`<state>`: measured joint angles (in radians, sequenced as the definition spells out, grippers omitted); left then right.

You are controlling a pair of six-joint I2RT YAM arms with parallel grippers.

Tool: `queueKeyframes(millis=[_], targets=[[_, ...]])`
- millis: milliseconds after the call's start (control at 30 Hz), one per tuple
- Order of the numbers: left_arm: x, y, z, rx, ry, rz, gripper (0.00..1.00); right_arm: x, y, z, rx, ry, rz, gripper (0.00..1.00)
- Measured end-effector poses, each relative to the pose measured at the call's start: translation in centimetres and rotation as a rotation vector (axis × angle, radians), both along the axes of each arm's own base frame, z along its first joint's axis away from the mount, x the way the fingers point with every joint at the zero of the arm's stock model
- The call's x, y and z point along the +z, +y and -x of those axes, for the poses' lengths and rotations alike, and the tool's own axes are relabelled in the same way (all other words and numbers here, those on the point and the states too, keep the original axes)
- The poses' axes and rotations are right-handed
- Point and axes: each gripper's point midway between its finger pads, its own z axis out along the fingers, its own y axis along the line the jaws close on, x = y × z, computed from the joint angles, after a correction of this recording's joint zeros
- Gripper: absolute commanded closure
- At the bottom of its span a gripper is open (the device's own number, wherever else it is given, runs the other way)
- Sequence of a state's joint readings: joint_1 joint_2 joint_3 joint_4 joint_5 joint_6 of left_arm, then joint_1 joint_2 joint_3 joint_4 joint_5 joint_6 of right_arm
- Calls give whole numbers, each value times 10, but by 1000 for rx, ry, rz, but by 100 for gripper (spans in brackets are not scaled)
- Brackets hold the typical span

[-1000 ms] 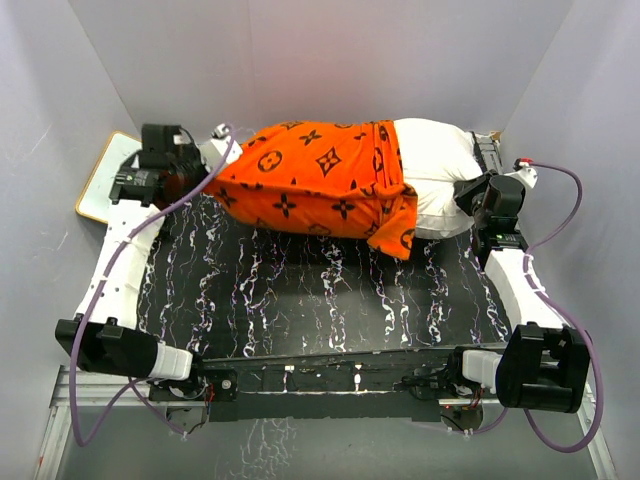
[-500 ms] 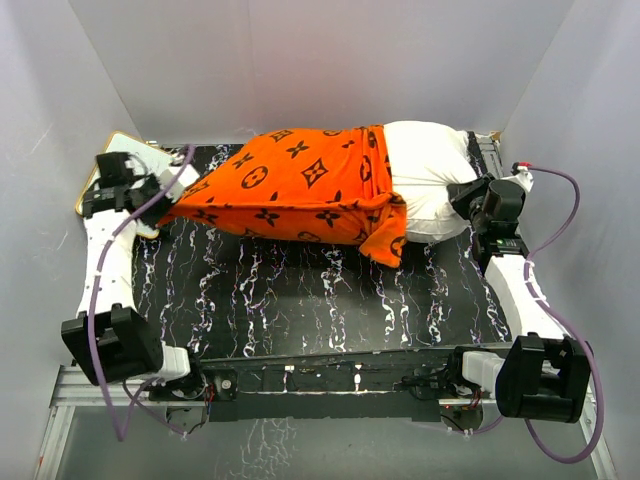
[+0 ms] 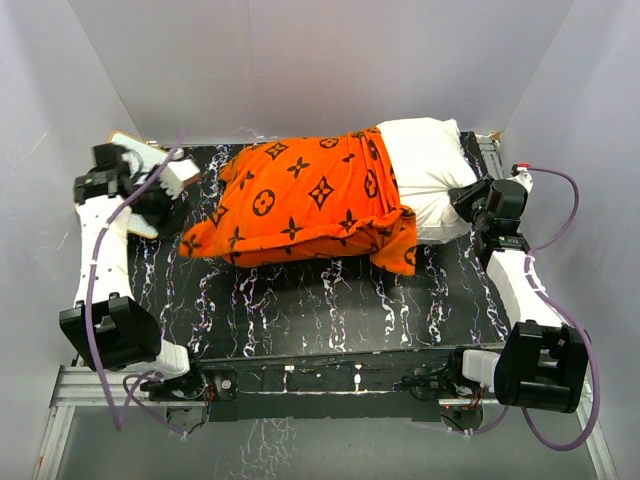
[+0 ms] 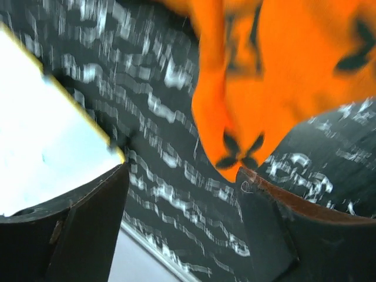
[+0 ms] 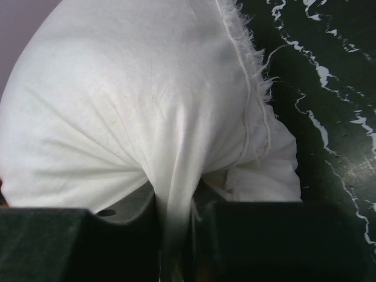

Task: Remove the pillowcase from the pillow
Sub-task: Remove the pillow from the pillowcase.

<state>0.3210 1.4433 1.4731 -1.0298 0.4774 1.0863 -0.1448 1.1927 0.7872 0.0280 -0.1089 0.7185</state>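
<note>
Spanning the work area, the black table (image 3: 330, 300) with white marbled streaks carries everything. Across its far half lies the pillowcase (image 3: 300, 200), bright orange plush printed with black flower, circle and diamond monogram motifs; no lettering in them can be read. It covers most of the pillow (image 3: 430, 160), wrinkled and bunched, with its open hem crossing the cushion toward the right and one flap drooping onto the table at the front. The pillow's bare right end is plain white and plump, and the right wrist view shows a frayed seam. The left arm reaches up the left edge with its wrist turned toward the pillowcase's limp left corner. The right arm reaches up the right edge toward the pillow's end. A white board with tan frame (image 3: 133, 148) lies at the far left corner. The left gripper (image 4: 182, 205) is spread wide and holds nothing, with the orange corner just beyond it. The right gripper (image 5: 176, 223) pinches a fold of the pillow's white fabric.
</note>
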Motion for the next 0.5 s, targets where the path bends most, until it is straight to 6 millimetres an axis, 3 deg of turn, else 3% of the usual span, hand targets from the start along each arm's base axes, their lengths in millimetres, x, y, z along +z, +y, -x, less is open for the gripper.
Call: queueKeyframes(millis=[67, 167, 300, 367, 400, 467, 500], targets=[[16, -40, -12, -78, -30, 25, 27, 0, -7, -1, -20, 2, 22, 57], [39, -93, -33, -141, -62, 96, 28, 7, -14, -5, -26, -4, 69, 44], [66, -121, -100, -85, -105, 184, 29, 32, -19, -11, -29, -35, 123, 32], [68, -131, -135, -61, -119, 206, 30, 48, -22, -15, -38, -54, 152, 27], [67, -141, -156, -54, -127, 219, 31, 55, -24, -17, -42, -62, 165, 15], [59, -161, -178, -62, -127, 222, 31, 69, -27, -22, -51, -75, 183, 3], [52, -175, -185, -75, -119, 221, 31, 73, -28, -25, -53, -77, 192, 2]])
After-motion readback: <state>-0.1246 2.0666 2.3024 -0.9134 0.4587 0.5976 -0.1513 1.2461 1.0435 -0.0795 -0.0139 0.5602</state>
